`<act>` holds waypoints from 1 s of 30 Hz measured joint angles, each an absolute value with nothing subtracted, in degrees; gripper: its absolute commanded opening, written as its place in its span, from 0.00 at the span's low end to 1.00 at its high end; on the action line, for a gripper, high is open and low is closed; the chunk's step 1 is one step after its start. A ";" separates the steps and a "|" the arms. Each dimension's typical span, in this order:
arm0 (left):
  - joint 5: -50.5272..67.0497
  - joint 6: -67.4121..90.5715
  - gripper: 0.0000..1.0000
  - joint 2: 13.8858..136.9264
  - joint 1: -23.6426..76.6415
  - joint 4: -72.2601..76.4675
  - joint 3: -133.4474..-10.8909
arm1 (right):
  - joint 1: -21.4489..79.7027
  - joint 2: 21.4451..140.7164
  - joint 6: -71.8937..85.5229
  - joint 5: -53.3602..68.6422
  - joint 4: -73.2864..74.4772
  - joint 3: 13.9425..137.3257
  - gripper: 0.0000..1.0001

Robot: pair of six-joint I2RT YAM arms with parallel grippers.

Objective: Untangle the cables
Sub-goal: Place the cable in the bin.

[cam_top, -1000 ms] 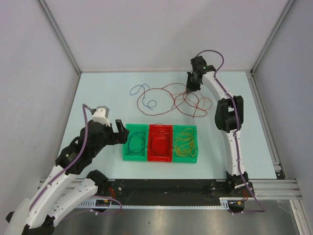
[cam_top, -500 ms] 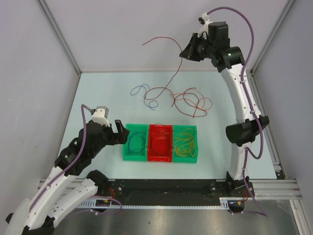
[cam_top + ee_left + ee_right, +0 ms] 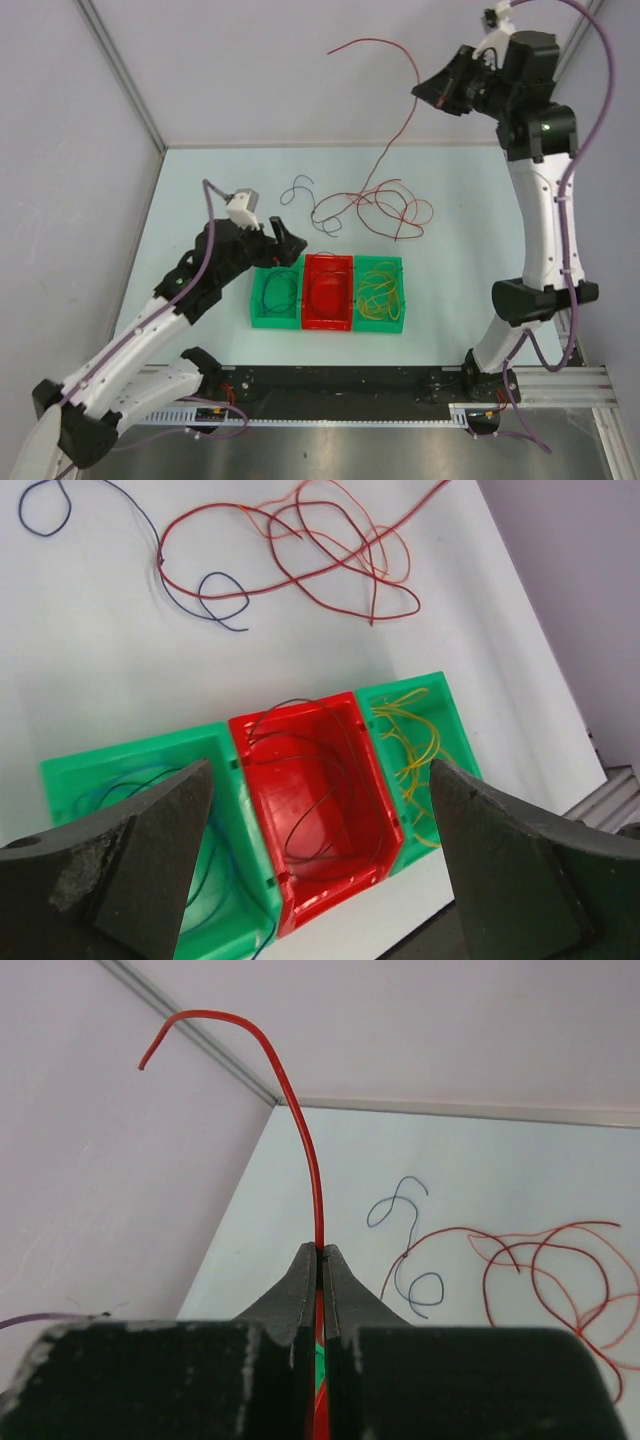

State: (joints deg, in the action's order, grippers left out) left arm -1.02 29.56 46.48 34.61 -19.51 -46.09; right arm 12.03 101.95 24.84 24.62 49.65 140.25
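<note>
My right gripper [image 3: 418, 92] is raised high above the far right of the table, shut on a red cable [image 3: 402, 130]. The cable pokes up past its closed fingertips [image 3: 320, 1252] and hangs down to a red and orange tangle [image 3: 385, 208] on the table. A blue cable [image 3: 298, 188] lies left of the tangle and crosses a red strand [image 3: 450, 1228]. My left gripper [image 3: 288, 242] is open and empty, hovering over the near bins [image 3: 318, 780]. The blue cable [image 3: 222, 575] and red tangle [image 3: 300, 577] lie beyond it.
Three bins stand in a row near the front: a green one [image 3: 256, 300] holding blue wire, a red one [image 3: 328, 262] holding red wire, and a green one [image 3: 402, 300] holding yellow wires [image 3: 415, 740]. Walls enclose the table on three sides.
My right gripper rose from the table, up and to the right, pulling the red cable and dragging the tangle. The blue cable shifted right. My left arm reached forward over the bins.
</note>
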 measured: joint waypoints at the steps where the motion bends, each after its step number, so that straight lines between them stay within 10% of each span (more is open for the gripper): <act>1: -0.08 30.41 0.93 49.01 34.65 -17.15 -46.09 | 10.87 100.20 25.04 24.95 49.58 138.85 0.00; 20: 1.08 18.76 0.89 79.57 47.55 8.47 -56.47 | 6.74 93.41 27.27 30.48 47.75 128.20 0.00; 30: -12.34 9.43 0.70 95.53 55.94 11.68 -68.07 | 6.50 93.80 28.10 30.46 47.88 128.40 0.00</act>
